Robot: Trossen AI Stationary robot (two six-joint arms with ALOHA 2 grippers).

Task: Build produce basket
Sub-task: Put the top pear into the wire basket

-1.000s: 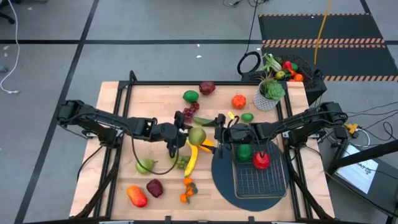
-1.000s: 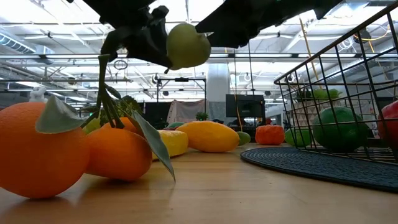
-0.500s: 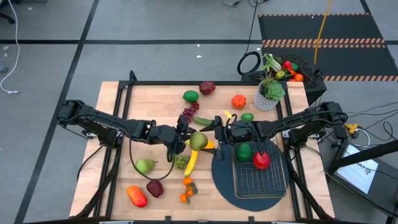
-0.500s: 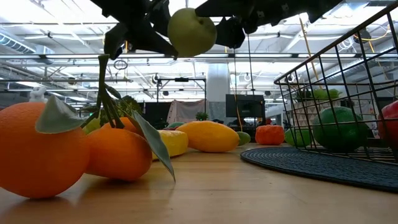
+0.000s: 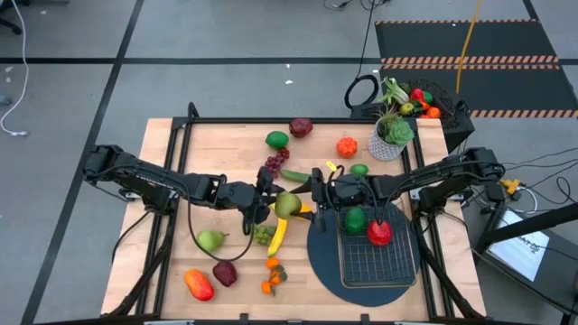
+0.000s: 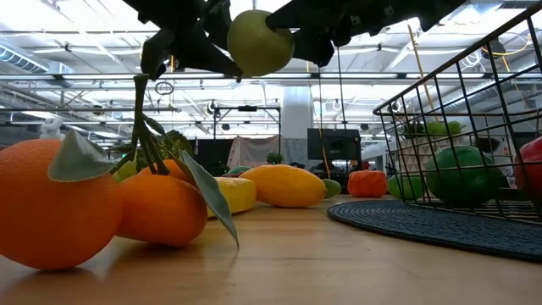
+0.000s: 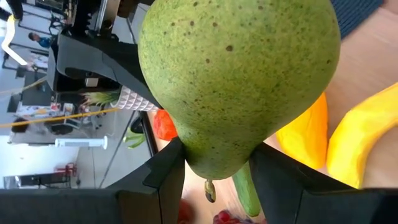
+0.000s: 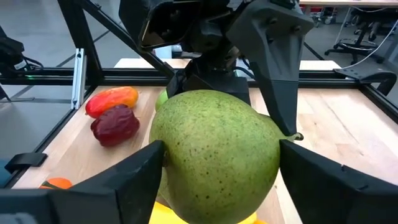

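A green speckled pear (image 5: 287, 204) hangs in the air above the table's middle, between my two grippers. It also shows in the low view (image 6: 261, 41). My left gripper (image 5: 268, 200) is shut on its narrow end. My right gripper (image 5: 312, 196) comes from the other side, its fingers against the pear's wide body. The wire basket (image 5: 390, 271) stands on a dark round mat (image 5: 323, 262) and holds a green fruit (image 5: 354, 218) and a red apple (image 5: 380, 233). My left gripper pinches the pear's narrow stem end (image 7: 211, 163) between its two fingers (image 7: 161, 180). The fingers come about level from the table's left. The pear is lifted clear of the table, its wide end away from this gripper. My right gripper has the pear's wide body (image 8: 171, 155) between its two fingers (image 8: 124, 180), one on each side. The fingers come about level from the table's right, opposite my left gripper. The pear is clear of the table.
A banana (image 5: 278, 233), grapes (image 5: 262, 235), oranges with leaves (image 5: 271, 275), a second pear (image 5: 209, 240) and other fruits lie around the table's middle and near left. A potted plant (image 5: 390, 135) stands at the far right, with more produce along the far side.
My left gripper has carried the pear a little up and toward the table's right, toward my right gripper. My right gripper has come in toward the pear.
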